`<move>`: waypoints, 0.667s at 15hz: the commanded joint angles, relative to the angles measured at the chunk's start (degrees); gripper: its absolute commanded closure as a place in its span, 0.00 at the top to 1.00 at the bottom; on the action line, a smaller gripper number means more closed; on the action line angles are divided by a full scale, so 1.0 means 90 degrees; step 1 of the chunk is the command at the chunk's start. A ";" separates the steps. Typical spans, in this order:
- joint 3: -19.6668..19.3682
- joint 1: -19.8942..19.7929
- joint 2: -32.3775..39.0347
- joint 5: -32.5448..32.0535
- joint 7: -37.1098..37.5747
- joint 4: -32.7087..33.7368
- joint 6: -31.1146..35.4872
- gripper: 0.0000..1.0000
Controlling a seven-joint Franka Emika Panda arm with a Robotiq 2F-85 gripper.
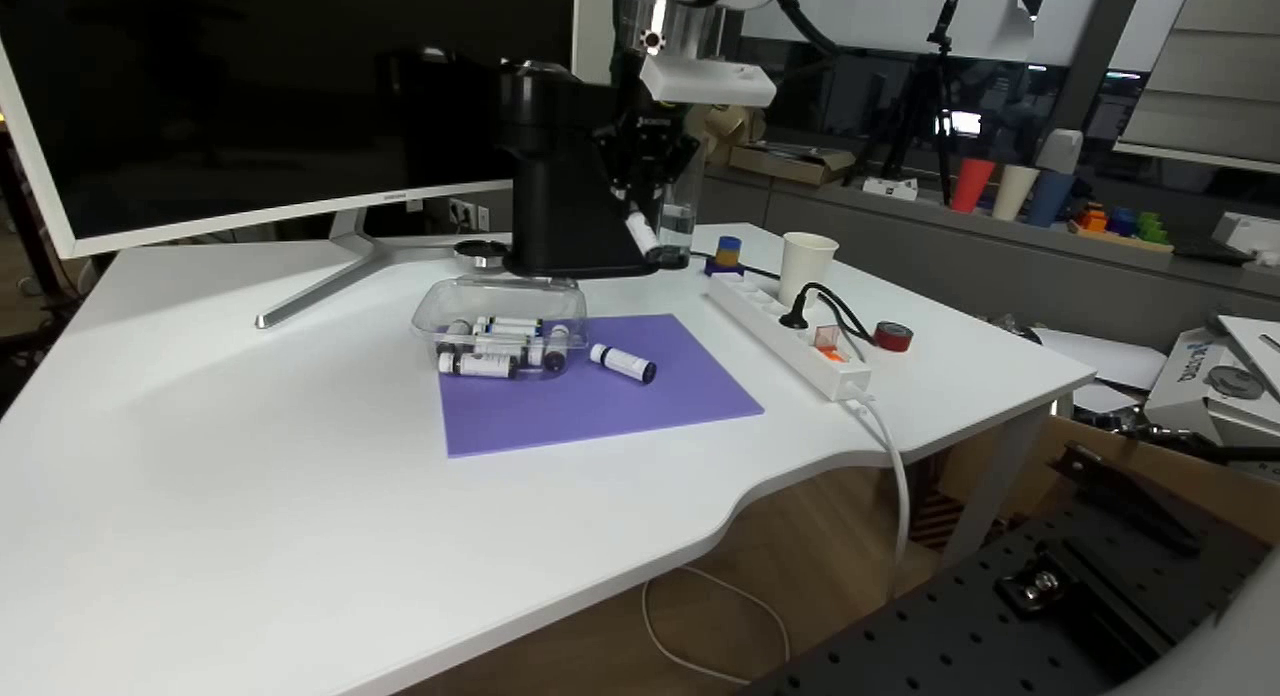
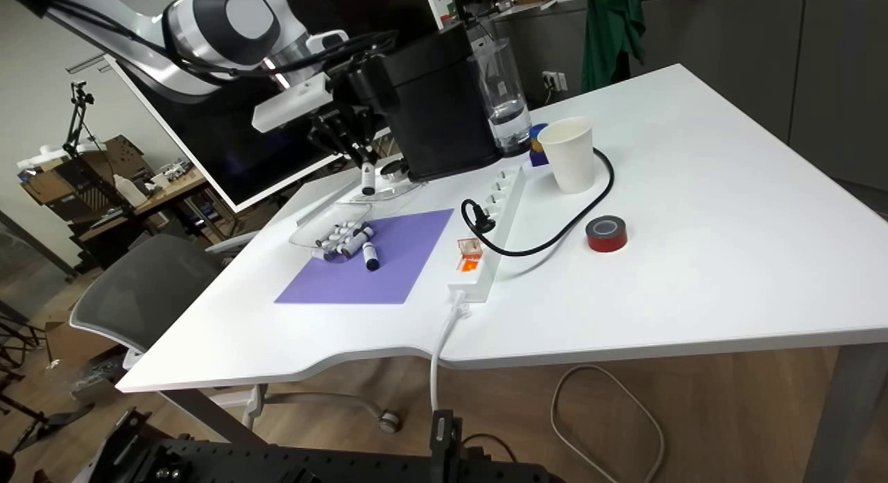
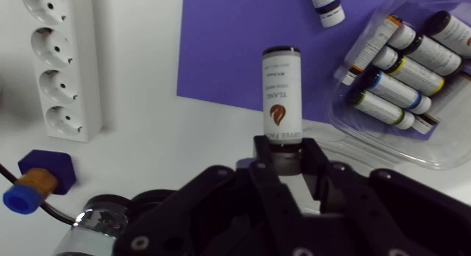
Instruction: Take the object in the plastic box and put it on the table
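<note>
My gripper is shut on the cap end of a small white-labelled bottle. The bottle also shows in both exterior views, held in the air above the back of the white table, in front of the tall black box. The clear plastic box stands partly on the purple mat with several similar bottles lying in it. In the wrist view the plastic box is right of the held bottle. Another bottle lies on the mat beside the box; it also shows in the wrist view.
The purple mat lies on the table. A white power strip, a paper cup and red tape are to its right. A tall black box, a clear water container and a monitor stand behind.
</note>
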 commanded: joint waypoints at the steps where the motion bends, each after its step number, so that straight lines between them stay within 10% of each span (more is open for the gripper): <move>1: -0.0076 -0.0113 0.0218 0.0100 0.0230 -0.0031 0.0022 0.07; 10: -0.0137 -0.0137 0.0911 0.0100 0.0400 0.0091 -0.0103 0.07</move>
